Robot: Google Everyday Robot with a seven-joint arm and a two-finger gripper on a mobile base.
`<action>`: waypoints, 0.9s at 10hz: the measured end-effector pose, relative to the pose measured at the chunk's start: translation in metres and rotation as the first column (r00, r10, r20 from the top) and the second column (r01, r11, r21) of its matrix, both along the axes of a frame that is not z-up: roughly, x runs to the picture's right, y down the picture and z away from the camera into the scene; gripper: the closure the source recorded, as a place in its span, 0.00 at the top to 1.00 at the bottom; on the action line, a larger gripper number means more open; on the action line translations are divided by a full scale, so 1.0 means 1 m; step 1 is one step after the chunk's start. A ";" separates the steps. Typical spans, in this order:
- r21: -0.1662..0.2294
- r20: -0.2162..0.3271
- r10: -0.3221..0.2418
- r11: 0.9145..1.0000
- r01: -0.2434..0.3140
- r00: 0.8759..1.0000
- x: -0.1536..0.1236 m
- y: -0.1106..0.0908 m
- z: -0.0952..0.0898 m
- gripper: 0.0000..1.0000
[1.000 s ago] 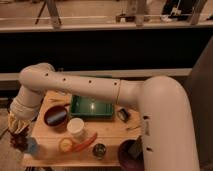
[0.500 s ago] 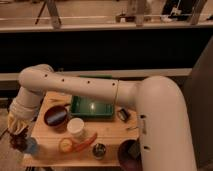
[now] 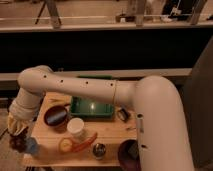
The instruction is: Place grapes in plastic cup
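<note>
My gripper (image 3: 18, 136) hangs at the left edge of the wooden table (image 3: 110, 131), at the end of the white arm that reaches across from the right. It is shut on the grapes (image 3: 17, 143), a dark maroon lump just under the wrist. The light-blue plastic cup (image 3: 31, 146) stands at the table's front left corner, right beside the grapes on their right. The grapes are well above the height of the cup's rim, to its left and not inside it.
A dark bowl (image 3: 55, 116), a green tray (image 3: 92, 107) and a white cup (image 3: 76, 128) stand on the table. An orange carrot-like piece (image 3: 84, 142) lies by a yellow ring (image 3: 65, 145). A metal cup (image 3: 99, 150) and a dark bowl (image 3: 128, 150) stand at the front.
The gripper with the grapes has sunk slightly at the table's left edge, closer to the blue cup. Nothing else has moved.
</note>
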State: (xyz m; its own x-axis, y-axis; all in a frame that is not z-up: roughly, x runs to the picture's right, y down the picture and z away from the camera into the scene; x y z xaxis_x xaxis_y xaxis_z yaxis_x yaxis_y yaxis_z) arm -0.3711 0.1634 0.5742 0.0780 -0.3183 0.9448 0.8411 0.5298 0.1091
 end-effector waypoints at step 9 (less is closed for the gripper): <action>-0.012 -0.006 -0.013 1.000 0.013 1.000 -0.004 0.004 0.011 0.00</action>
